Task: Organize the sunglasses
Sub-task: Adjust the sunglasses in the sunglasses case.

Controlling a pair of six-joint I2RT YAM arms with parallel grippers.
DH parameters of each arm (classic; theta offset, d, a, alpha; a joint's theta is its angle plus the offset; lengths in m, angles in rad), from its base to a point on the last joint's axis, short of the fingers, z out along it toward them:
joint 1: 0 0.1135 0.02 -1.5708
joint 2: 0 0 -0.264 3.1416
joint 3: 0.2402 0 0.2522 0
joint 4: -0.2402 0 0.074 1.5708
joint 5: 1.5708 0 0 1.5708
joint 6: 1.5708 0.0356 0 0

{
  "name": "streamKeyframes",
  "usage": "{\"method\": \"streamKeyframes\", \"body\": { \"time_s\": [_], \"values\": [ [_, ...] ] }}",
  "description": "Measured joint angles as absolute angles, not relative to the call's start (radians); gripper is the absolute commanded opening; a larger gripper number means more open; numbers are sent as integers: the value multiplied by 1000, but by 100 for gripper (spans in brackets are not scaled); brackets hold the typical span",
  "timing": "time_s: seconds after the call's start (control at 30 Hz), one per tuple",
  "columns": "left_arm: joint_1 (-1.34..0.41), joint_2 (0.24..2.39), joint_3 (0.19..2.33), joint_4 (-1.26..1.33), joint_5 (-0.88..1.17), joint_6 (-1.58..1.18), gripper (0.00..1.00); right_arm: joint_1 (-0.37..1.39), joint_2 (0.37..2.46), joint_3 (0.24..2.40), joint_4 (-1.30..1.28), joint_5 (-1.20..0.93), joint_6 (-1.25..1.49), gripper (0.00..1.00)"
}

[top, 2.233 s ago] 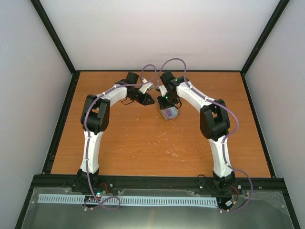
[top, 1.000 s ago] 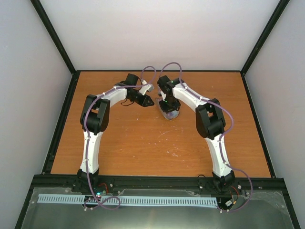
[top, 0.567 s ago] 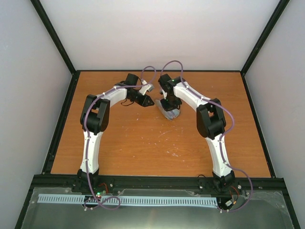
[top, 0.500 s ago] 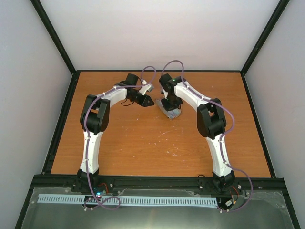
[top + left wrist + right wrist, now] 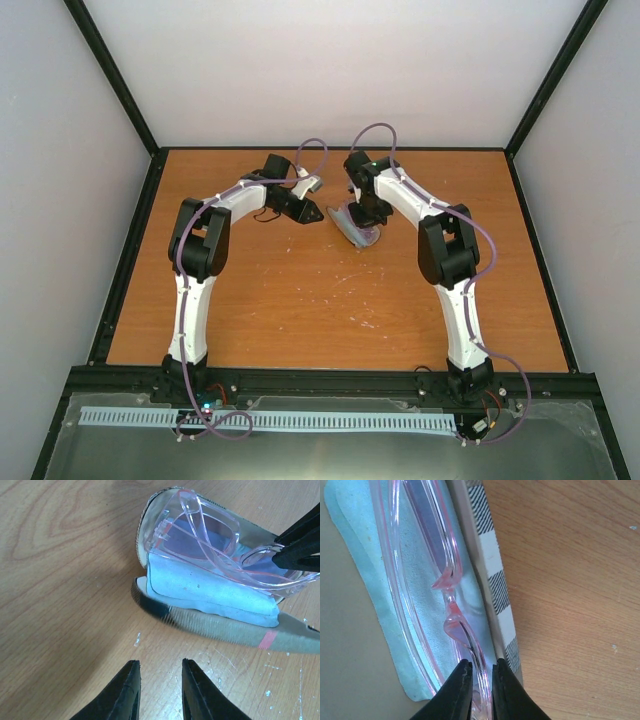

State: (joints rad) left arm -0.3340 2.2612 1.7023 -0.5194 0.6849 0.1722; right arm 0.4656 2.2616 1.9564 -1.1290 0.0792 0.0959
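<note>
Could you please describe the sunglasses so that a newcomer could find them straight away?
On the wooden table, toward its far middle, an open grey-tan case lies with a pale blue cloth inside. The sunglasses rest on that cloth: the only see-through thing, clear with a pink-tinged frame, between the right gripper's parted fingers.

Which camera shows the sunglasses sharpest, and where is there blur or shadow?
Left wrist: sunglasses crisp, table darkening toward the lower left. Right wrist: softer, the frame blurring near the right gripper. Top external: evenly lit, but the sunglasses are too small to make out.
</note>
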Motion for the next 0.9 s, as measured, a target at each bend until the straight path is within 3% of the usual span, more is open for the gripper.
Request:
{"method": "streamKeyframes", "body": {
  "time_s": [0.27,0.47,0.57,0.9],
  "values": [
    [-334,2261,1702,-520,685,172,25,465,2278,1956,-1122,62,94,15],
    [-339,2261,1702,-520,686,171,25,465,2303,1956,-1117,53,93,21],
    [-344,2261,1702,-520,687,170,25,465,2304,1951,-1109,68,94,31],
    [-344,2261,1702,-520,690,170,25,435,2283,1897,-1077,95,104,33]
  ]
}}
